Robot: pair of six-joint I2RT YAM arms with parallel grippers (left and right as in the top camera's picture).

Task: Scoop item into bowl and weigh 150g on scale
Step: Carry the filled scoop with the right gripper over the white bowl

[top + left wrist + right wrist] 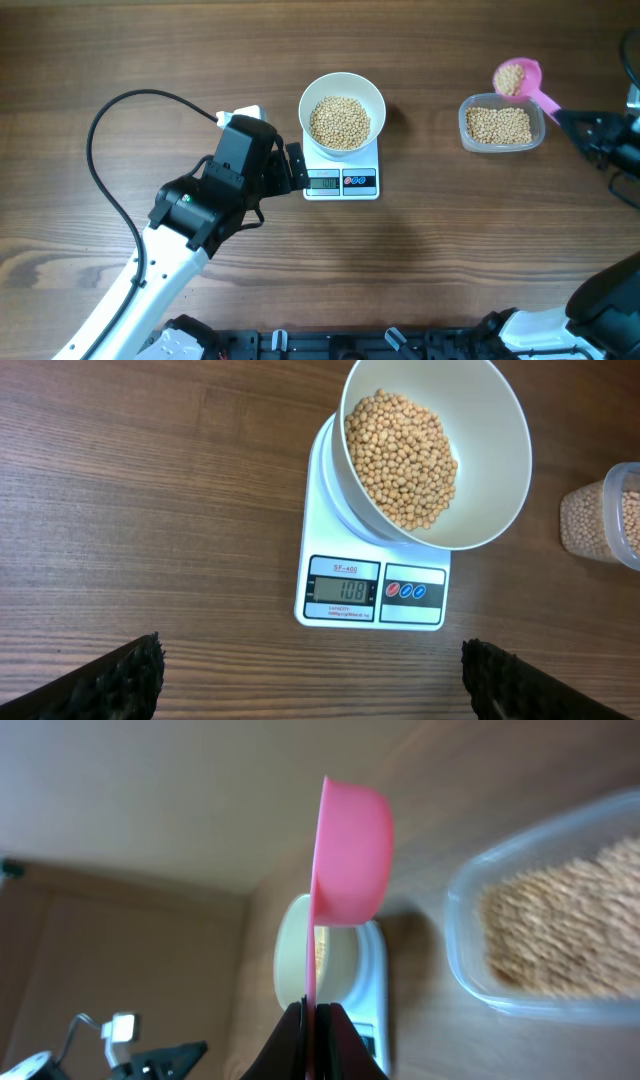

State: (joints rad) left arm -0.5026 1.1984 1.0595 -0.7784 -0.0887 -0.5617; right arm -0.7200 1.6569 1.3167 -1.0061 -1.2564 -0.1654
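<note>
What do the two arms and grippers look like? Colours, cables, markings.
White lower link on the left arm, black upper housing with a small green dot, a black cable looping off it. The left gripper has black fingers with a rough, knobbly surface. The right gripper has smooth black tapered fingers; the right arm is black and white.

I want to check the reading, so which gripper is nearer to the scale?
Left. The left gripper is open beside the scale, at its display end; the right gripper is far off, beyond the clear container, shut on the pink scoop.
</note>
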